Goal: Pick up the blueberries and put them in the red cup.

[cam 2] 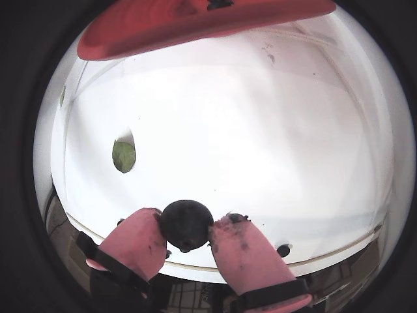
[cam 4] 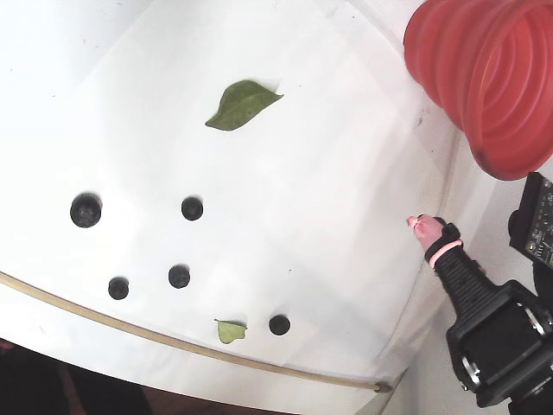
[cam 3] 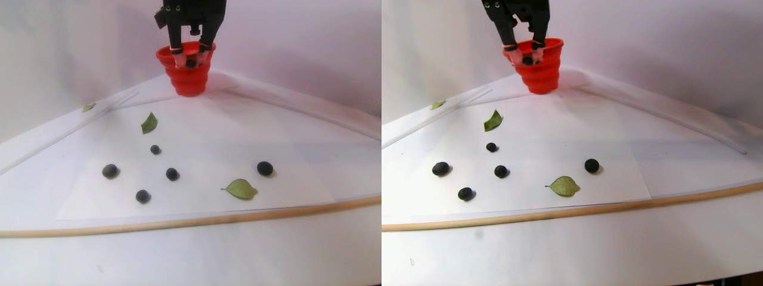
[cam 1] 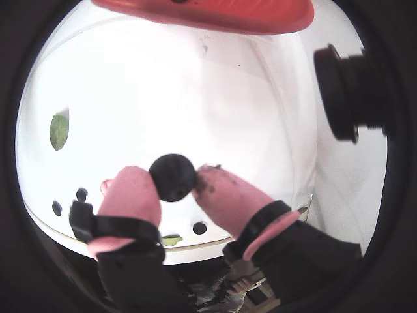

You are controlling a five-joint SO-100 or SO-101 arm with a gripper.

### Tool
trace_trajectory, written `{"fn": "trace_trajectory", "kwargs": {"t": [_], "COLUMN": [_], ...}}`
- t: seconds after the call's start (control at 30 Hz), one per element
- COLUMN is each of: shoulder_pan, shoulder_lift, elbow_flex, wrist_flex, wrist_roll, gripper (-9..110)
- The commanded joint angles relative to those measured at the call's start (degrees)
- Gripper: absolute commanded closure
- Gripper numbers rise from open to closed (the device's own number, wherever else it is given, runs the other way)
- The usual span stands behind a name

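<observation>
A: First wrist view. Gripper (cam 1: 174, 186) clenched on one blueberry (cam 1: 172, 177), pinched between two pink fingertips (cam 1: 130, 192). Red cup (cam 1: 215, 14) rim at the top edge.
B: Loose berries there?
A: Three dark ones on the white table (cam 1: 195, 98) below: one at (cam 1: 81, 194), one at (cam 1: 57, 208), one at (cam 1: 199, 228). One green leaf (cam 1: 58, 129) on the left, another scrap of green between the fingers low down.
B: Other wrist view?
A: Same grasp. Gripper (cam 2: 187, 229), held berry (cam 2: 186, 222), cup edge (cam 2: 195, 23) along the top. One leaf (cam 2: 124, 156) left of centre, one loose berry (cam 2: 283, 250) at lower right. Other berries are partly hidden by the fingers.
B: Stereo pair?
A: Left half: gripper (cam 3: 191, 61) hangs in front of the cup's (cam 3: 189, 80) upper part, held berry (cam 3: 191, 62) just below rim level. Whether it is over the opening, can't tell. Five berries on the table: (cam 3: 155, 149), (cam 3: 110, 171), (cam 3: 172, 174), (cam 3: 143, 196), (cam 3: 265, 168). Three leaves: (cam 3: 149, 123), (cam 3: 241, 189), a small one far left (cam 3: 89, 107).
B: Fixed view?
A: Cup (cam 4: 492, 86) top right. Only one pink fingertip (cam 4: 422, 226) shows; the held berry is not seen. Five berries: (cam 4: 85, 210), (cam 4: 192, 207), (cam 4: 179, 276), (cam 4: 118, 288), (cam 4: 279, 324). Two leaves: (cam 4: 242, 102), (cam 4: 230, 330).
</observation>
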Motion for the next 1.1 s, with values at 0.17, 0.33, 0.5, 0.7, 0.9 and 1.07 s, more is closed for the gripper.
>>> {"fn": "trace_trajectory", "kwargs": {"t": [0.17, 0.33, 0.5, 0.7, 0.9, 1.07], "shoulder_pan": [-1.2, -1.8, -2.1, -2.0, -2.2, -2.3], "shoulder_lift": [3.7, 4.2, 3.9, 1.1, -2.7, -4.8], "elbow_flex": [-8.9, -10.4, -12.3, -15.5, -18.0, -19.4], "wrist_flex": [1.9, 2.5, 2.5, 0.3, -2.7, -4.4], "wrist_roll": [0.9, 1.0, 1.2, 1.8, 1.8, 1.8], "gripper": [88, 88, 88, 88, 88, 88]}}
